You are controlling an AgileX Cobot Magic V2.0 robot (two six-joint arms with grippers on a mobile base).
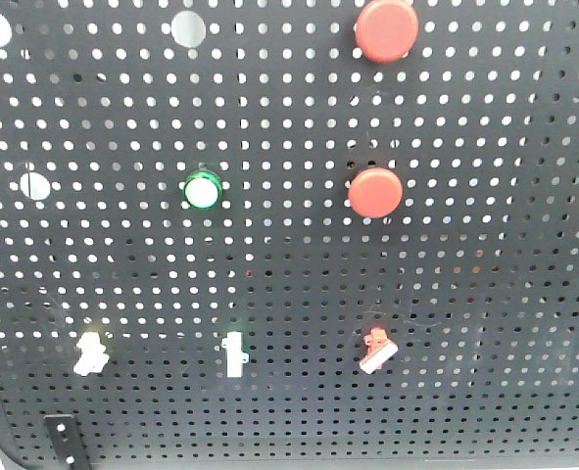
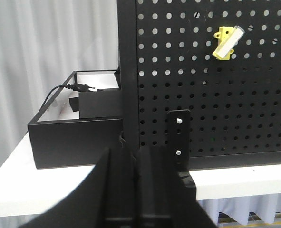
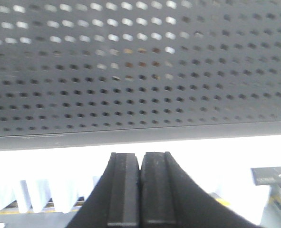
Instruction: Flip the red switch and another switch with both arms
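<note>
The red switch sits low on the black pegboard, right of the green-based toggle; the yellow switch is at the row's left end. In the left wrist view it lies up and right of the left gripper, whose fingers are pressed together, empty. The right gripper, likewise closed and empty, hangs below the board's bottom edge.
</note>
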